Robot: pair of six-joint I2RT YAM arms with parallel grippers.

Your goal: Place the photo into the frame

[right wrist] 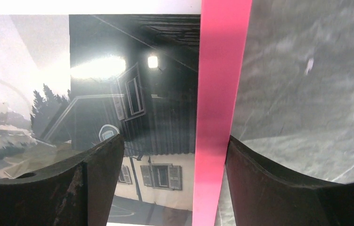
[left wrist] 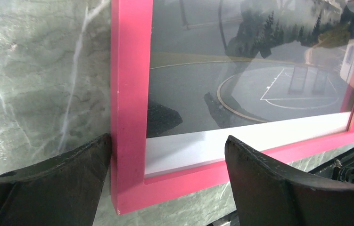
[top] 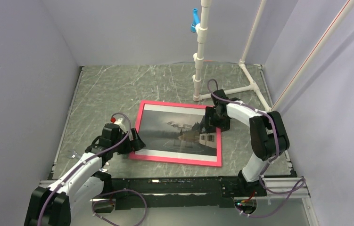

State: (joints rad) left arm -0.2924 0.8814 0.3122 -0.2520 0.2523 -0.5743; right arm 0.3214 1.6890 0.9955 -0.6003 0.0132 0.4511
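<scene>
The pinkish-red frame (top: 179,160) lies flat on the marble table, with the photo (top: 172,132) of a grey cloudy landscape and a house lying inside its border. My left gripper (top: 135,141) is open at the frame's near left corner (left wrist: 127,188); one finger (left wrist: 71,169) touches the outer left edge, the other finger (left wrist: 269,174) is over the photo's white band (left wrist: 241,141). My right gripper (top: 211,120) is open astride the frame's right border (right wrist: 217,117); one finger (right wrist: 90,179) is over the photo (right wrist: 132,108), the other finger (right wrist: 278,179) is over the table.
A white pipe stand (top: 201,52) with a blue clip rises just behind the frame, its feet (top: 250,87) spreading to the back right. Grey walls close the left, back and right sides. The arm bases and a metal rail (top: 175,181) line the near edge.
</scene>
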